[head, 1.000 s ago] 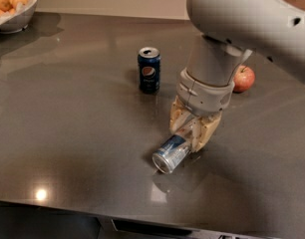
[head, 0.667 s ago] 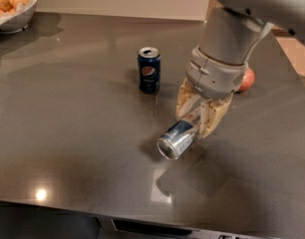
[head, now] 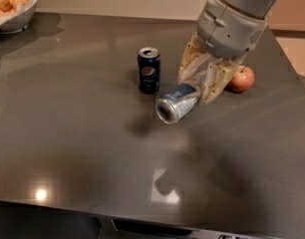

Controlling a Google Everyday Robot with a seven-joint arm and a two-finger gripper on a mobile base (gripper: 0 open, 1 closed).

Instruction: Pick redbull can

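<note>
The redbull can (head: 176,103), slim and silver with blue panels, is held on its side above the dark table, its shiny end facing the camera. My gripper (head: 200,82) is shut on the can's far end, with one beige finger on each side. The can hangs clear of the tabletop, and its shadow lies below it to the left. The arm comes down from the upper right.
A dark blue Pepsi can (head: 149,69) stands upright just left of the gripper. A red apple (head: 241,78) lies behind the gripper on the right. A bowl of oranges (head: 13,4) sits at the far left corner. The table's front edge (head: 92,212) runs along the bottom.
The gripper has risen and moved back to the right with the redbull can in it; the can has left the tabletop and now hangs above it.
</note>
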